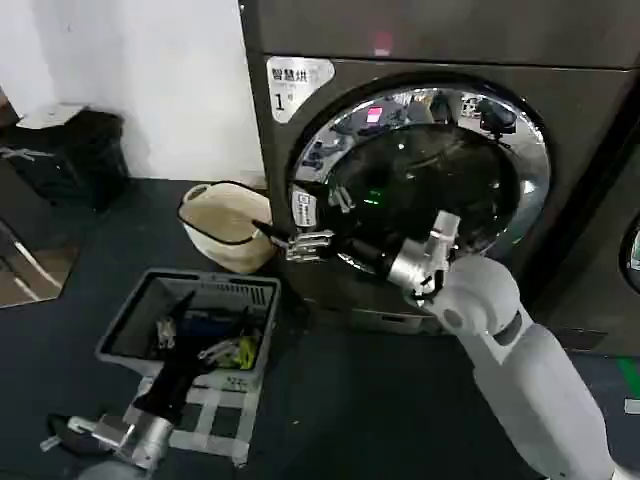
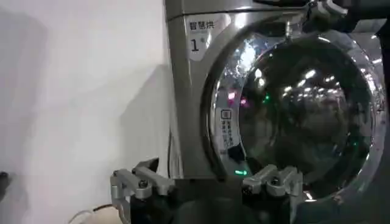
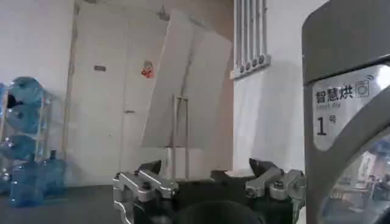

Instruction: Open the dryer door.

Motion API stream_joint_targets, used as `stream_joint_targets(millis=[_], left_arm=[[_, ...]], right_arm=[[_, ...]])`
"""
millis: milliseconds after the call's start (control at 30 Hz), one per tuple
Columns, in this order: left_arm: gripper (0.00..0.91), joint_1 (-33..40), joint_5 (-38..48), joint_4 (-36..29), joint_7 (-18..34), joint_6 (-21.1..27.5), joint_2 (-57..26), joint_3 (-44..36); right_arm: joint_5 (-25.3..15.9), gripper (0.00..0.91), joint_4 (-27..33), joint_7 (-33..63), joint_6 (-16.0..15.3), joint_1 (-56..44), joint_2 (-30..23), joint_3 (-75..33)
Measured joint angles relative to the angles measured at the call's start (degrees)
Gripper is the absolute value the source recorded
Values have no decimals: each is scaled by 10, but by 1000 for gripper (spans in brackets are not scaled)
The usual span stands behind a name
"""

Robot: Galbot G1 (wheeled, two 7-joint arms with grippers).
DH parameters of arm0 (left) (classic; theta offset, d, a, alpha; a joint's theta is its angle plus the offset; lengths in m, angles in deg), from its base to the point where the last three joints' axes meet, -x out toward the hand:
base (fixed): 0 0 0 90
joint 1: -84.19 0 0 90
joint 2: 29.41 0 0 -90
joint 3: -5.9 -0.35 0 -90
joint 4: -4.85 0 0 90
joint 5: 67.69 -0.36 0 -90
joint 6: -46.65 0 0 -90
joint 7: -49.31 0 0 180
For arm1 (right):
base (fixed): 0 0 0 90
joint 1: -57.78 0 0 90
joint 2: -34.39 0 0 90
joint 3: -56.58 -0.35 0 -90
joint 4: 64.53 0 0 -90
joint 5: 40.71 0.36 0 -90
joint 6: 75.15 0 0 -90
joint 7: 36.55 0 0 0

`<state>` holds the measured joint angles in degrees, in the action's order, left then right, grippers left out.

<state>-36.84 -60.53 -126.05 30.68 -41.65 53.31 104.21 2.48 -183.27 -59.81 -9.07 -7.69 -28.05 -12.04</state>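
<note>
Two hands for you to watch: your right hand (image 1: 290, 243) hangs spread open and gripping nothing at the left rim of the shut door (image 1: 420, 180), while your left hand (image 1: 60, 432), also open, waits low above the floor.

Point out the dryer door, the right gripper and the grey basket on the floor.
dryer door (image 1: 425, 195): head view, on the dark glass inside the chrome rim.
right gripper (image 1: 290, 240): head view, between the fingertips at the door's left edge.
grey basket (image 1: 135, 315): head view, on its left wall.
</note>
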Motion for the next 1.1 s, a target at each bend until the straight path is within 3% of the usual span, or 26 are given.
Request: stream_joint_targets(millis=[267, 433, 633, 833, 1100], left_arm=[[907, 2, -4, -7, -7, 3, -2, -2], [907, 6, -6, -11, -7, 3, -4, -4], [907, 7, 4, -15, -16, 37, -5, -4], [907, 10, 17, -22, -17, 53, -5, -7], [907, 12, 16, -22, -22, 53, -9, -4]], right_arm=[[-65, 907, 23, -90, 28, -37, 1, -35], [-75, 907, 47, -120, 38, -63, -1, -71], [-90, 907, 80, -145, 40, -81, -2, -112], [-120, 907, 112, -152, 42, -87, -10, -126], [-155, 907, 153, -120, 70, -81, -23, -116]])
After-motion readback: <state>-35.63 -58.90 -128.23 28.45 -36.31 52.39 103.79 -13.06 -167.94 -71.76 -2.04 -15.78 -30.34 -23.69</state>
